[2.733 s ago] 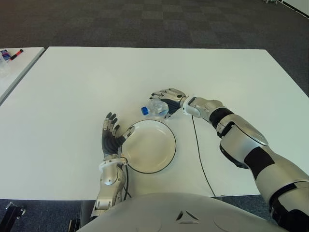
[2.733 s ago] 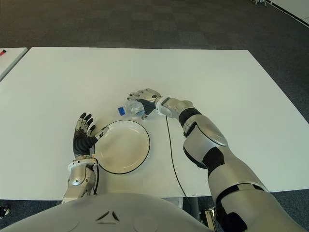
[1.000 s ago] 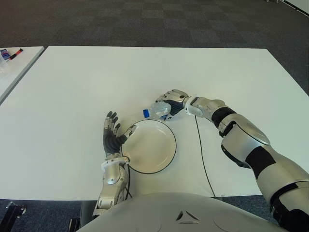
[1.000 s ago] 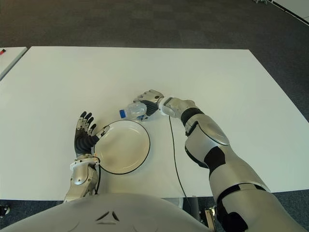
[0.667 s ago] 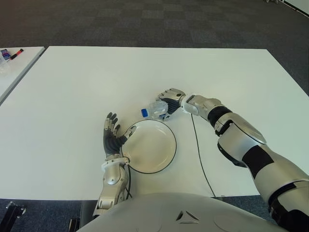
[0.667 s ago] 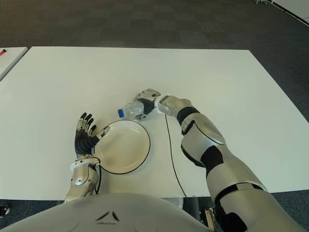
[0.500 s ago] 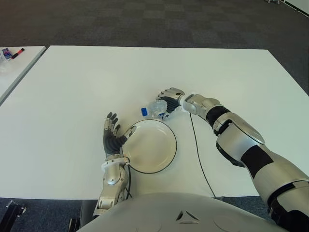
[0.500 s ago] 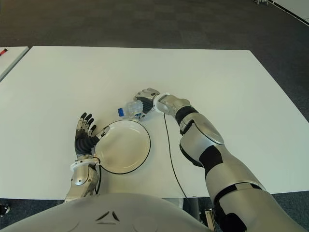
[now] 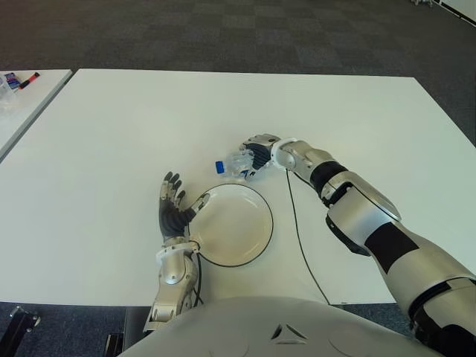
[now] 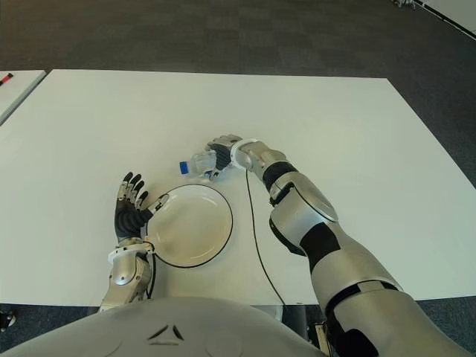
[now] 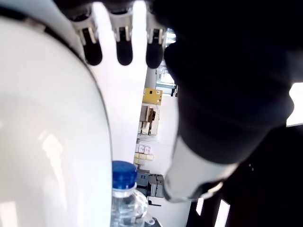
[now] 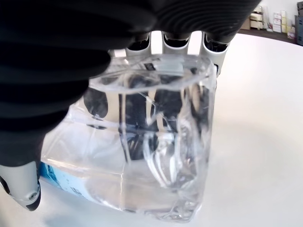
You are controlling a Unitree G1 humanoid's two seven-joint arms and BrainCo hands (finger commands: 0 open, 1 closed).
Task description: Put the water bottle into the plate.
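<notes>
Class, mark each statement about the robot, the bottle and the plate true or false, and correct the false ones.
1. The right hand grips the water bottle. True.
2. The bottle lies inside the plate. False: it is beyond the plate's far rim.
3. The bottle's cap is red. False: it is blue.
4. The left hand shows open beside the plate's left rim. True.
5. The plate holds food. False: it is empty.

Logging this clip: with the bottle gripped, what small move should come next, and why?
Probably carry it toward the robot, over the plate: the right hand is closed on the water bottle, which sits just beyond the rim. The left hand shows open at the plate's left.
</notes>
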